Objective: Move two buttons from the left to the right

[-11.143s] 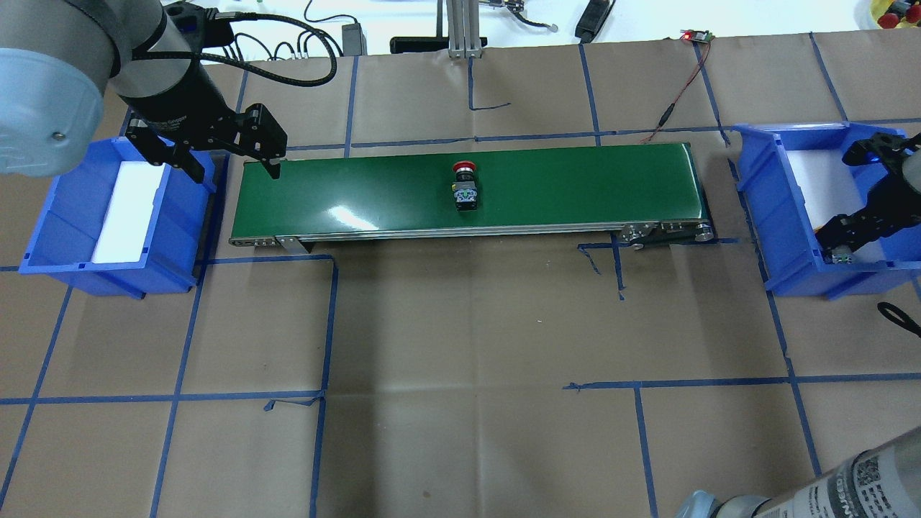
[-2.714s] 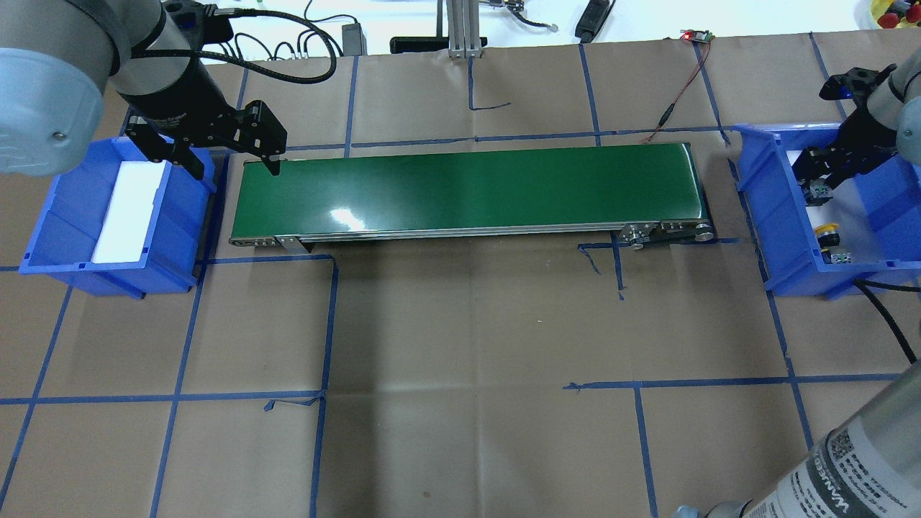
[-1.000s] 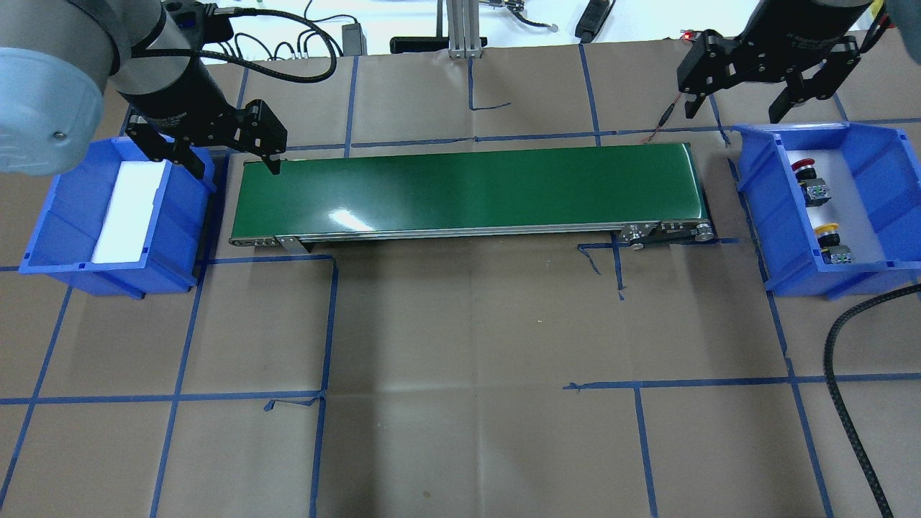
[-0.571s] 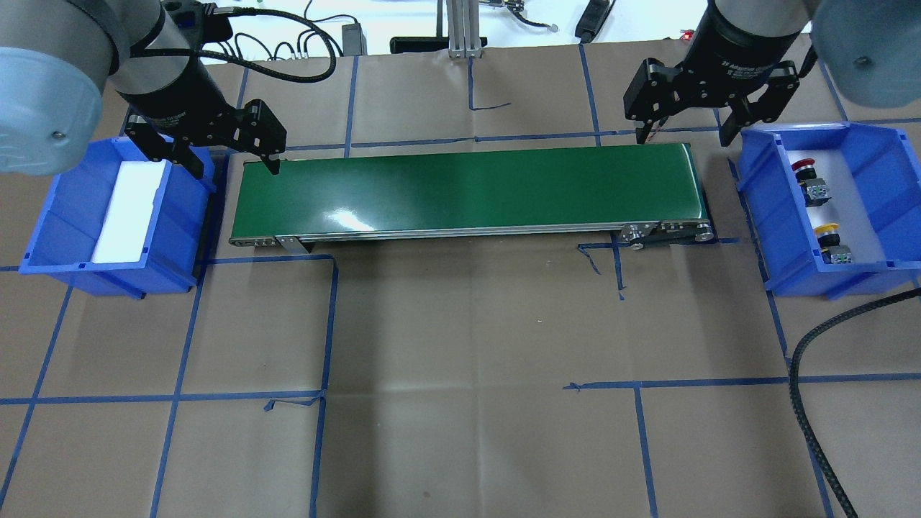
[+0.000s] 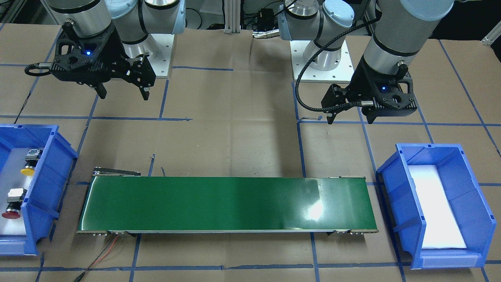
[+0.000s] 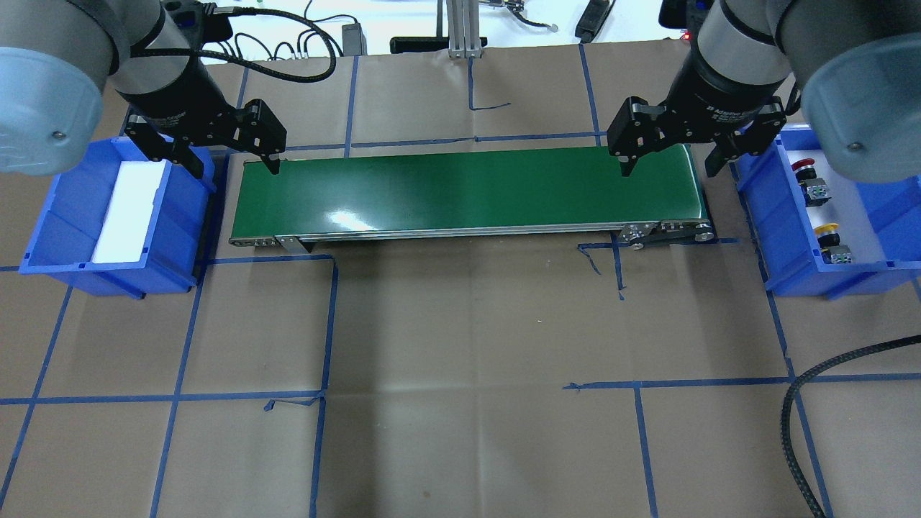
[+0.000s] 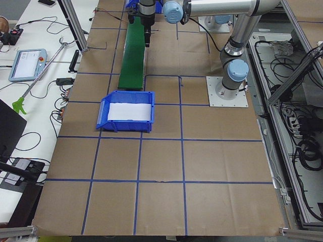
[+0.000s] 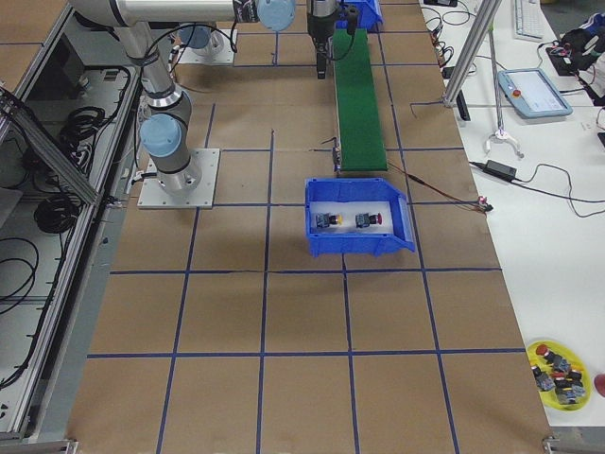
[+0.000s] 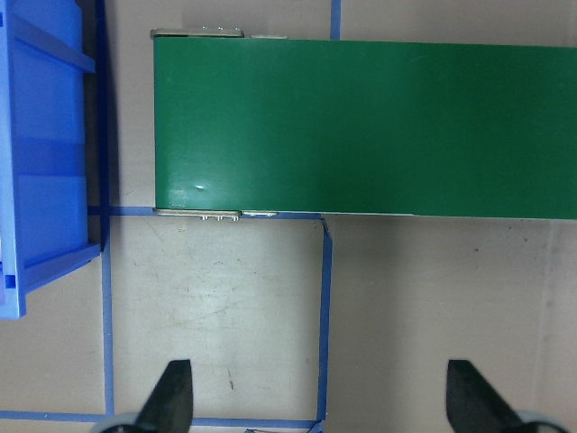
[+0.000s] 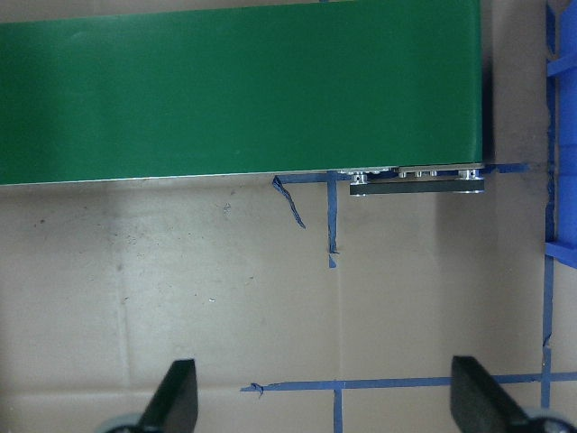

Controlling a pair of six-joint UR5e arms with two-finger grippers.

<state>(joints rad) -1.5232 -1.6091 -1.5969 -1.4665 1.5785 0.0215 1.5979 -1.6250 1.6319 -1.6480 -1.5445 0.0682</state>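
In the blue bin (image 6: pixel 763 208) at my right, the red-capped button (image 6: pixel 809 178) and the yellow-capped button (image 6: pixel 831 242) lie near each other on a white liner (image 6: pixel 853 216). My right gripper (image 6: pixel 669 169) hangs wide open and empty by the right end of the green conveyor belt (image 6: pixel 468 187); my left gripper (image 6: pixel 234 169), equally spread and empty, hangs by its left end.

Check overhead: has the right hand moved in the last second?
Yes: the right hand shifted left and toward the robot, from beyond the right bin to above the belt, at its right end.
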